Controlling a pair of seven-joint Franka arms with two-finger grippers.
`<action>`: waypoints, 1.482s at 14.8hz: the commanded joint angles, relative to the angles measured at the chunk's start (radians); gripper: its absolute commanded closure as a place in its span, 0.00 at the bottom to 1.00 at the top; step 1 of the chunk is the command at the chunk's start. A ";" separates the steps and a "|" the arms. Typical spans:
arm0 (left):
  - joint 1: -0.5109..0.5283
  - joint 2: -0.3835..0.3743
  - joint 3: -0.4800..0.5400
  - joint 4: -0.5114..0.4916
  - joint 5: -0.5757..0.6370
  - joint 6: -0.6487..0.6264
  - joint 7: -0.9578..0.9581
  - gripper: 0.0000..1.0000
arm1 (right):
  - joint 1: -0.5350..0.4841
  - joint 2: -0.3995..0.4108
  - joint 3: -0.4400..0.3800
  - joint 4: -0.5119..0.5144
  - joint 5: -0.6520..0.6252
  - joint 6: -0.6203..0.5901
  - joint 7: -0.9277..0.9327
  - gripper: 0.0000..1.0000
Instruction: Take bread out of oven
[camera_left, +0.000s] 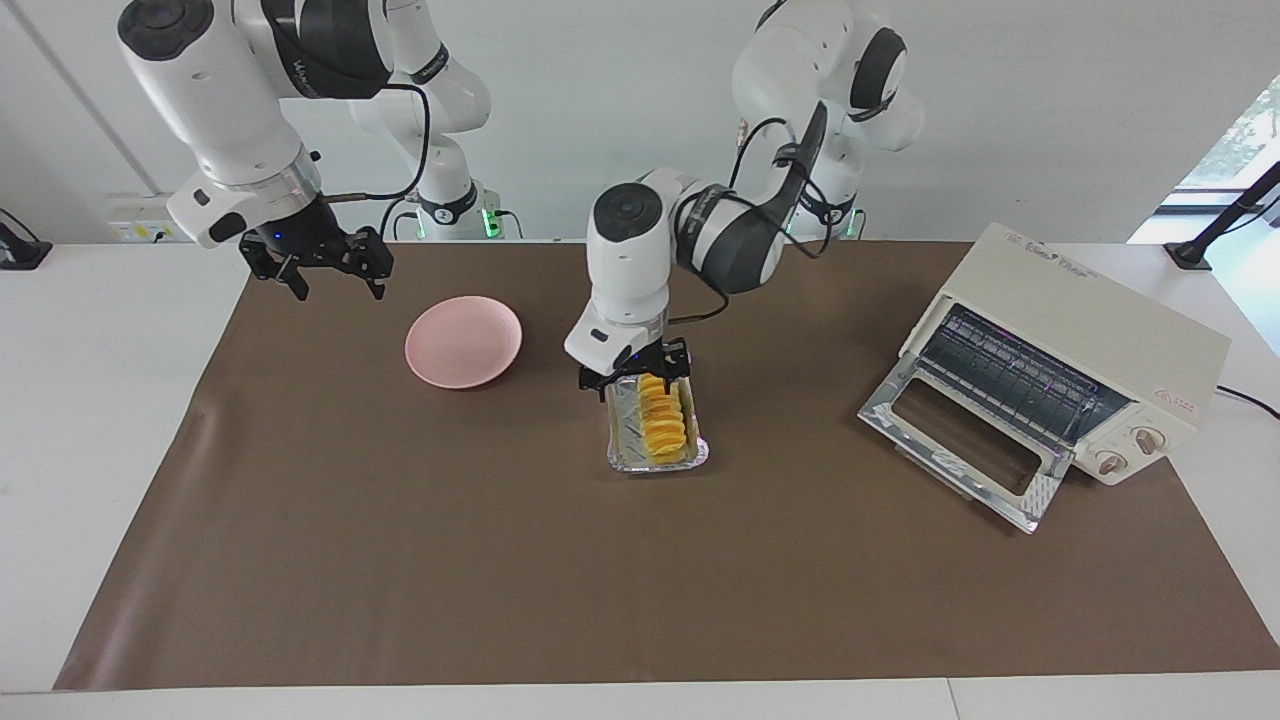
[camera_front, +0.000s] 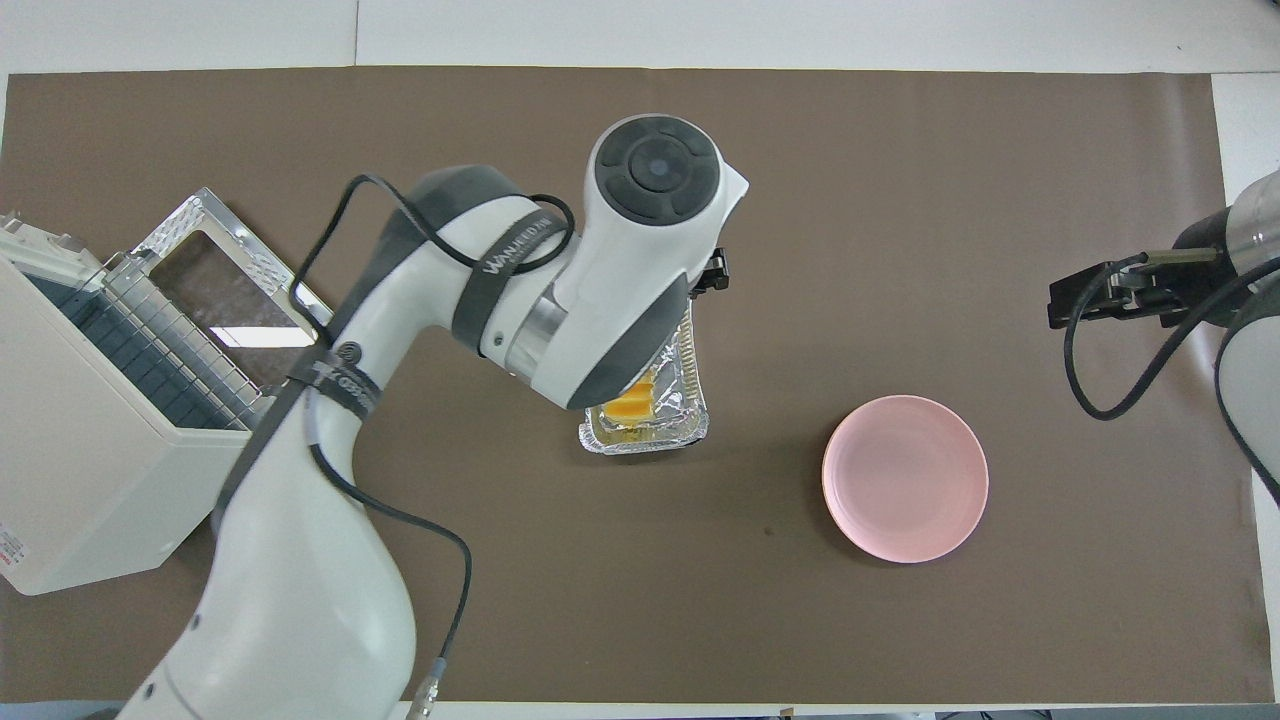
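The bread (camera_left: 661, 420) lies in a foil tray (camera_left: 626, 440) at mid-table, well apart from the oven (camera_left: 1085, 340), whose glass door (camera_left: 965, 440) hangs open toward the middle of the table over an empty wire rack (camera_left: 1010, 375); judged by that, the loaf is already out. The left gripper (camera_left: 637, 378) hangs well above the tray's end farther from the robots, its fingers (camera_left: 684, 360) spread and released, grasping nothing — a stance that reads as having set the tray down. In the overhead view the loaf's long axis runs from 12 to 6 o'clock, its ridges crosswise, one end toward the robots, though the arm hides most of it there. A pink plate (camera_left: 463, 341) sits beside the tray toward the right arm's end, perhaps a landing spot. The right gripper (camera_left: 325, 265) waits, fingers open and empty, above the brown mat's (camera_left: 400, 560) edge past the plate.
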 joint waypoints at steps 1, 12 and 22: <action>0.133 -0.143 -0.008 -0.041 -0.031 -0.148 0.018 0.00 | -0.011 -0.016 0.008 -0.015 -0.014 -0.008 -0.012 0.00; 0.575 -0.471 -0.001 -0.268 -0.026 -0.380 0.523 0.00 | -0.011 -0.026 0.007 -0.021 -0.014 -0.005 -0.009 0.00; 0.573 -0.576 0.012 -0.390 -0.028 -0.360 0.578 0.00 | 0.221 0.025 0.022 -0.202 0.035 0.289 0.194 0.00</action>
